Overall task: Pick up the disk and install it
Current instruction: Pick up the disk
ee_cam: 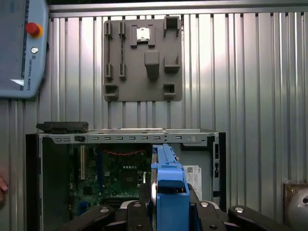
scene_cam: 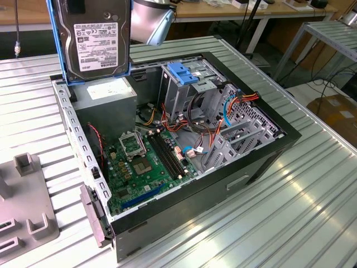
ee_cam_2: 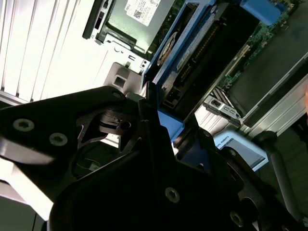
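- Disk (scene_cam: 96, 39): a flat grey metal slab with a white label, clipped in a bright blue plastic frame. It hangs upright in the air above the grey power supply (scene_cam: 106, 95) at one corner of the open computer case (scene_cam: 262, 162), touching nothing below it.
- Claw (ee_cam: 168, 204): the black fingers are closed on the blue frame at the disk's upper end (the first wrist view looks down the frame's edge into the case).
- Handling, as a judgement: the disk is probably dense and rigid, so it should not sag, but it would take knocks badly. The plastic frame looks lighter, smooth and slightly springy. Its rim seems a safer place to hold than the labelled face.
- Case interior: a green circuit board (scene_cam: 150, 162), loose coloured wires, and a bare sheet-metal cage (scene_cam: 184, 95) topped by a fixed blue bracket (scene_cam: 181, 72).
- Surroundings: a ribbed metal table (scene_cam: 290, 223), glossy and reflective. A matte grey moulded plate (ee_cam: 143, 57) with raised blocks lies a narrow gap away from the case.
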